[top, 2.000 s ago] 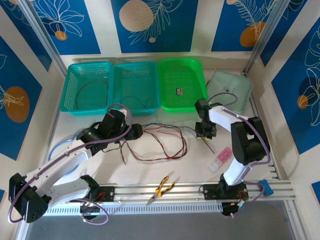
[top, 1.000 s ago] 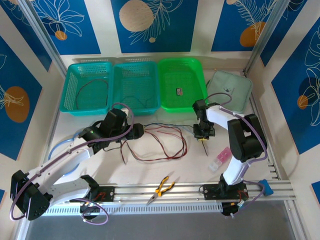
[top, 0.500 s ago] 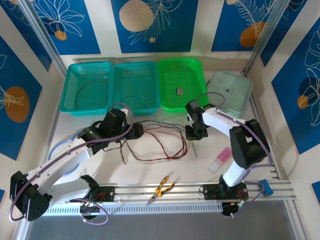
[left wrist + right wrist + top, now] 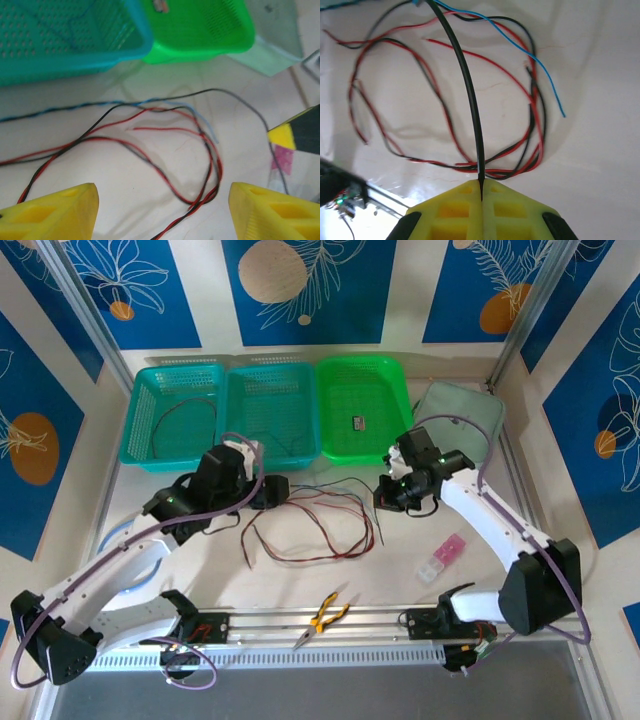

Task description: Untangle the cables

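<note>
The cables (image 4: 312,528) lie in a loose tangle of thin red, black and blue wires on the white table between the two arms. My right gripper (image 4: 481,187) is shut on a black cable (image 4: 470,100), which runs straight out from its yellow fingertips over the red and black loops (image 4: 520,150); a blue cable (image 4: 542,77) lies beside them. In the top view the right gripper (image 4: 392,500) hangs at the tangle's right edge. My left gripper (image 4: 278,490) hovers at its left edge, jaws open. Between its yellow fingers (image 4: 50,210) lie red and black strands (image 4: 200,190).
Two teal baskets (image 4: 165,462) (image 4: 270,462), a green basket (image 4: 365,456) and a grey-green tray (image 4: 470,420) line the back. Yellow-handled pliers (image 4: 325,618) lie near the front rail. A small pink and clear box (image 4: 442,558) sits at the right, a light-blue tube loop (image 4: 120,535) at the left.
The right arm has swung outward and its gripper has lifted well up and slightly left, still pinching the black cable. The left gripper has shifted a little toward the baskets.
</note>
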You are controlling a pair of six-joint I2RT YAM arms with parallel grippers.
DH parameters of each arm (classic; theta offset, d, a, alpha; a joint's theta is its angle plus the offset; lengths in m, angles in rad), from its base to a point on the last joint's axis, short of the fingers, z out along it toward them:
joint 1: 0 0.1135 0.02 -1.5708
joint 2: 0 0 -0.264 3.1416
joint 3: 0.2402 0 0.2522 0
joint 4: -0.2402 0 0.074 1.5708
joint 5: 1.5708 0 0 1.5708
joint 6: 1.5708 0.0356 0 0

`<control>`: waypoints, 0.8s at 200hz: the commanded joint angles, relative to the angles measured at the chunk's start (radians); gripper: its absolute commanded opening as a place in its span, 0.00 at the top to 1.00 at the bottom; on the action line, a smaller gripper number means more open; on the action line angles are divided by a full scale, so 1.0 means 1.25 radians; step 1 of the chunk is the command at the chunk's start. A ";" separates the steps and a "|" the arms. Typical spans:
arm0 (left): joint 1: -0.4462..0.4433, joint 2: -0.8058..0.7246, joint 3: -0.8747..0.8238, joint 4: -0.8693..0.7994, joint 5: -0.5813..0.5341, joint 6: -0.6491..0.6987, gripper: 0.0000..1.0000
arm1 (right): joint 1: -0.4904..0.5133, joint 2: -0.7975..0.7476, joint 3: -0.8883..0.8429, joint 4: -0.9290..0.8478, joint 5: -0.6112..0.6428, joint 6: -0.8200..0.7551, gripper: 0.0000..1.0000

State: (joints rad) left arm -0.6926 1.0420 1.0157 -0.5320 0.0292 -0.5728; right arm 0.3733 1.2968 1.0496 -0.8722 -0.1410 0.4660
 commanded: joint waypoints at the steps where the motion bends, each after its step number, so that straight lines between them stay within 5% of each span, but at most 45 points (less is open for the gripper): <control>1: -0.009 -0.002 0.094 0.014 0.037 0.100 0.30 | 0.000 -0.045 0.057 -0.025 -0.075 0.023 1.00; 107: -0.009 0.156 0.296 0.052 0.252 0.440 0.30 | 0.072 -0.053 0.288 -0.099 0.020 -0.098 1.00; 160: -0.008 0.244 0.336 0.123 0.357 0.401 0.28 | 0.092 0.023 0.414 -0.123 0.014 -0.123 1.00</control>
State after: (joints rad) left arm -0.6930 1.3014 1.3666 -0.4267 0.3813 -0.0685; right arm 0.4801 1.2911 1.5036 -0.9871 -0.1196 0.3344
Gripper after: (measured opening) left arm 0.719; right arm 0.050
